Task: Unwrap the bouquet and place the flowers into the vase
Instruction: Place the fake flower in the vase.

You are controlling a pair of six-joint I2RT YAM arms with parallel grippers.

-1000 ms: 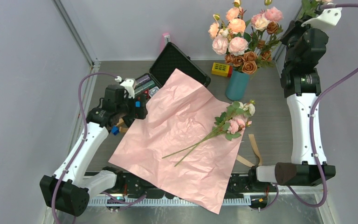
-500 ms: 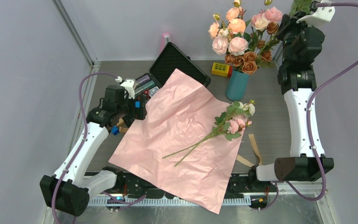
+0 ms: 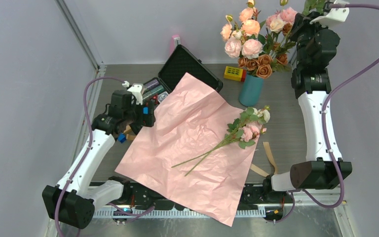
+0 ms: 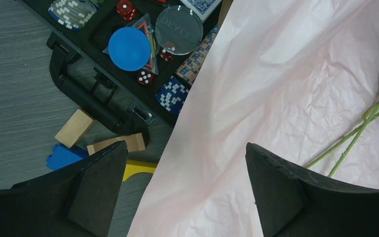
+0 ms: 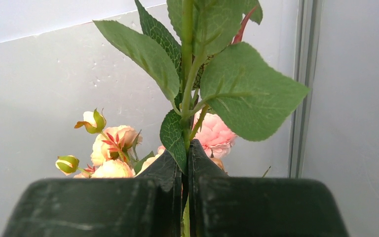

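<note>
My right gripper (image 5: 186, 153) is raised high at the far right corner. Its 2 fingers are pressed together on a leafy stem (image 5: 190, 74) that runs up between them, with broad green leaves spreading above the fingertips. Behind it I see part of the big bunch of roses (image 5: 113, 143) (whether the stem belongs to that bunch I cannot tell).

My left gripper (image 4: 185, 153) hangs low on the left side with its fingers (image 4: 98, 187) spread wide and nothing between them. Below the gap lies the left edge of the pink paper (image 3: 187, 123). Under the left finger is the table (image 4: 10, 74), with 2 wooden blocks (image 4: 74, 127) and the handle of an open black case (image 3: 190, 64). A blue disc (image 4: 129, 48), red dice (image 4: 125, 8) and poker chips (image 4: 71, 12) sit in that case.

The pink paper lies spread flat across the middle of the table, 1 far corner overlapping the case. The flowers (image 3: 249, 127) lie on it unwrapped. Their heads are at the right edge of the sheet, near the foot of the vase (image 3: 250, 91), and their thin green stems slant back toward my bases. The vase stands upright at the far right and holds the big bunch of roses. A tan ribbon (image 3: 270, 157) lies on the table just off the paper's right edge.
</note>
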